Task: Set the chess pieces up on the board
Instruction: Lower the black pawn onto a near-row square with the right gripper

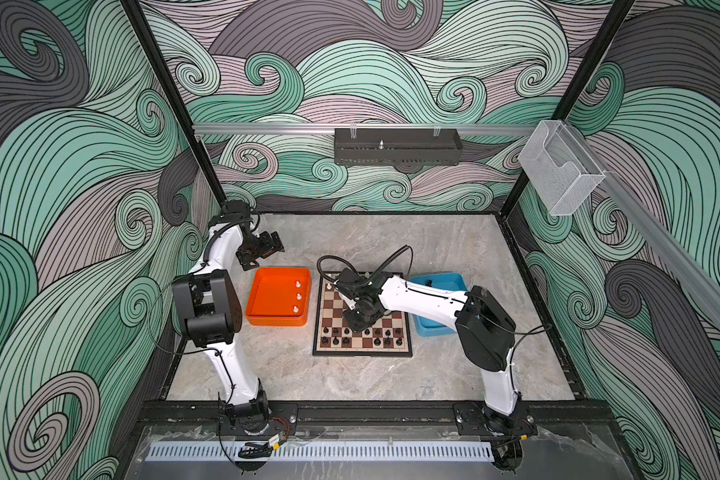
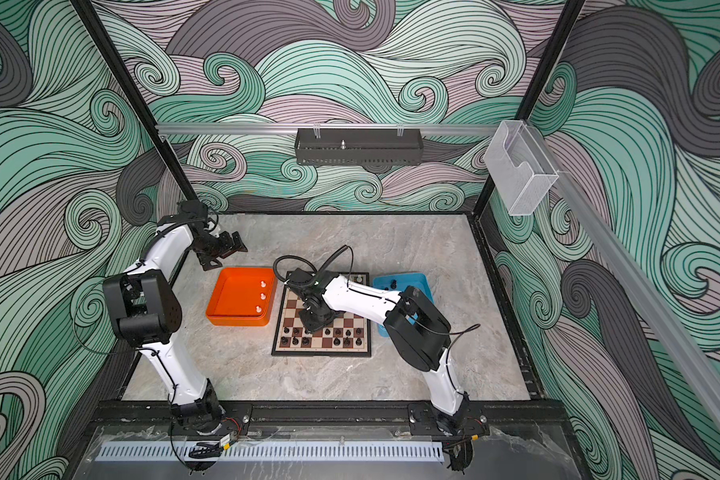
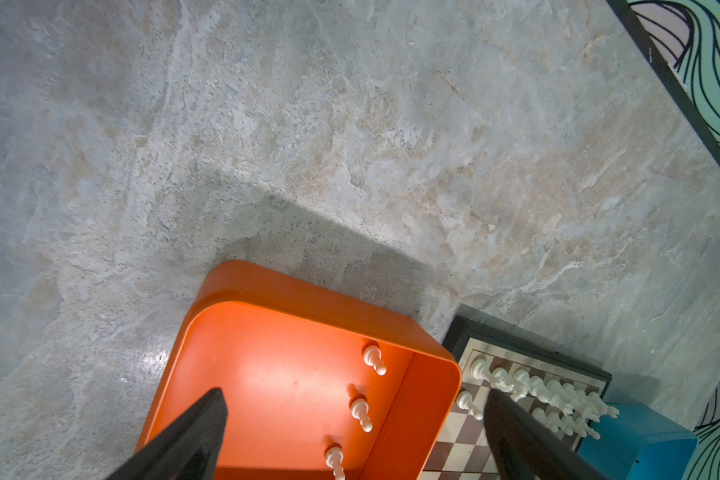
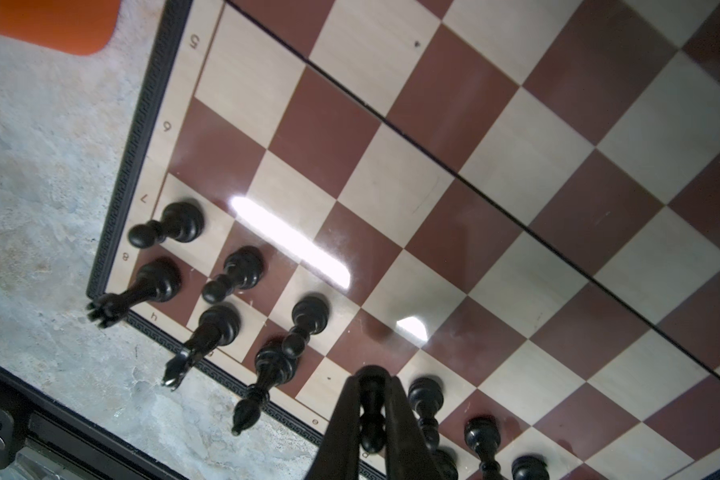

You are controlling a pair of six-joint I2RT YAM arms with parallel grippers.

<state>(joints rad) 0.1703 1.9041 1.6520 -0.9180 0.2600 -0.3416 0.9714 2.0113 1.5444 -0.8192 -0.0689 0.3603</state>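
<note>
A: At the near edge of the board (image 1: 333, 308), black chess pieces (image 1: 377, 341) stand in two rows, some squares bare.
B: Hence the right end effector (image 4: 371, 376) low over those rows, pinched narrow on a black pawn (image 4: 371, 415), upright, I'd judge to fill a gap.
A: Farther back?
B: Three white pawns (image 1: 297, 296) wait in the orange tray (image 1: 277, 322); behind it the left end effector (image 1: 262, 249) hangs spread wide, holding nothing, likely meant for them.

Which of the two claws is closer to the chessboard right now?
Right. The right gripper is directly over the board, shut on a black piece; the left gripper hangs open off the board, beyond the orange tray.
</note>
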